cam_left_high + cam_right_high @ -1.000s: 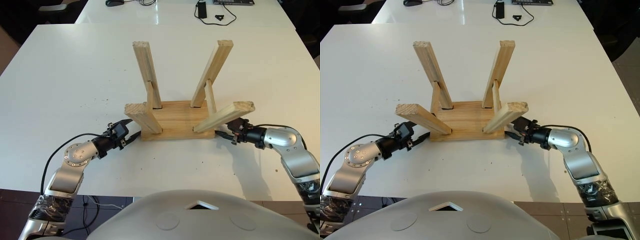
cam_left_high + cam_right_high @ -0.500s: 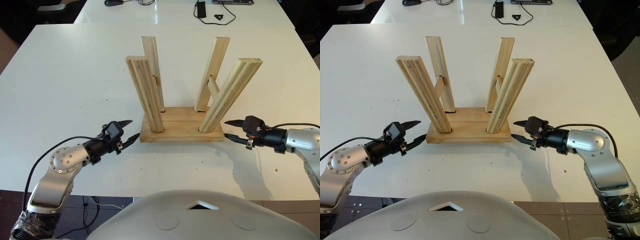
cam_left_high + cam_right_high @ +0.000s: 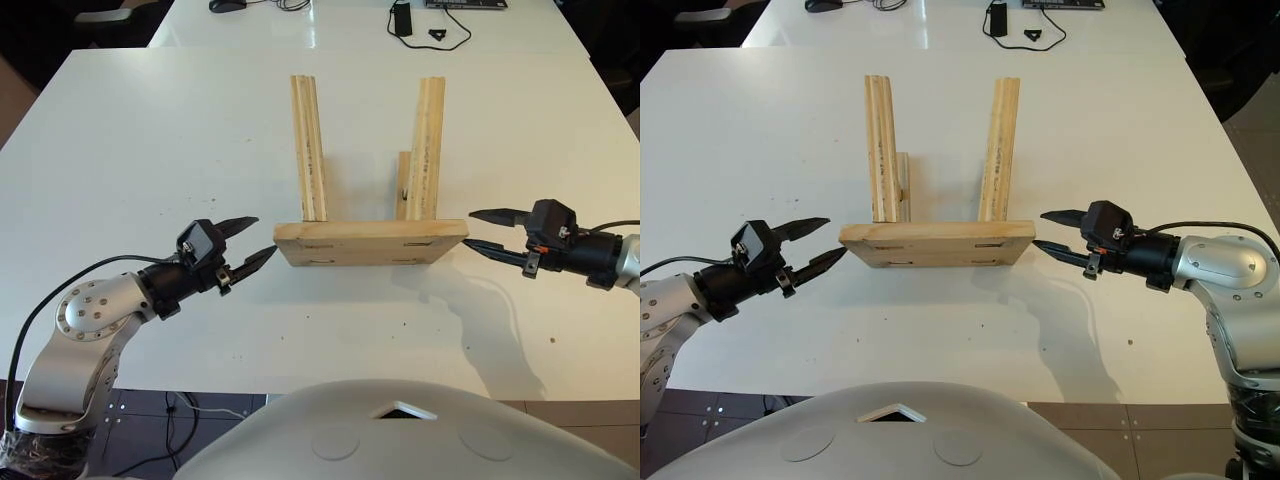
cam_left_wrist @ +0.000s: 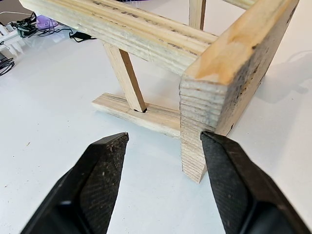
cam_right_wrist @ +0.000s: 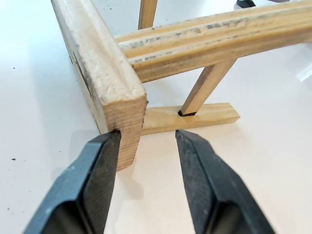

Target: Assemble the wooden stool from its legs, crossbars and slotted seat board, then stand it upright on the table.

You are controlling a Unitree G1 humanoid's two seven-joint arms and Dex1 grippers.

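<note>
The wooden stool [image 3: 370, 242] lies on its side in the middle of the white table [image 3: 150, 150]. Its seat board [image 3: 932, 245] stands on one long edge, facing me, and the legs [image 3: 308, 150] point away along the table. In the wrist views, crossbars [image 4: 126, 78] run between the upper and lower legs. My left gripper [image 3: 262, 236] is open just off the board's left end, with the board's corner [image 4: 219, 87] ahead of its fingers. My right gripper [image 3: 470, 228] is open just off the right end, its fingers [image 5: 97, 170] close to that corner [image 5: 122, 107]. Neither holds anything.
A second white table behind carries a black mouse [image 3: 229, 5], cables and a small black box [image 3: 402, 18]. The near table edge [image 3: 300, 385] runs just below both arms. Bare tabletop lies to either side of the stool.
The stool has tipped away from me, from legs leaning my way, through legs pointing up, to lying on its side. Both grippers have risen, staying close to the seat board's ends.
</note>
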